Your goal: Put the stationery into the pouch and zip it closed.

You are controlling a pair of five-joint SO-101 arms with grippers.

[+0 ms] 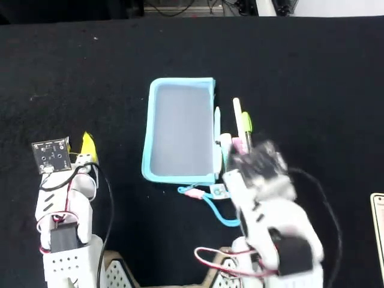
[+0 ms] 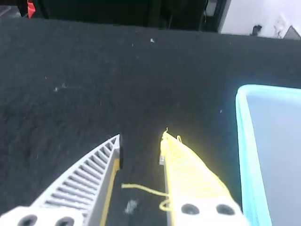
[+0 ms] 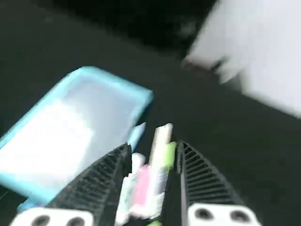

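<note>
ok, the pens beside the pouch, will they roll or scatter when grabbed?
Likely stiff: the pens look like straight barrels. Round and loose side by side on the table, they may roll or splay. Right arm's open jaws hold none yet; one could slip out.

The bench (image 1: pixel 300 72) was covered edge to edge in a black cloth, matt and faintly fuzzy, on which a few pale specks of lint (image 2: pixel 151 41) were scattered. Beyond its far edge a dark recess was seen, where black cables (image 1: pixel 180 7) were looped. Beside them, toward the right, a white surface (image 1: pixel 324 7) was brightly lit. Behind the bench a pale wall (image 2: pixel 256 19) was shown, with dark furniture (image 2: pixel 141 12) set before it and a small red patch (image 2: pixel 30 8) nearby. A pale object (image 1: pixel 378 222) was cut off at the high view's right border.
</note>
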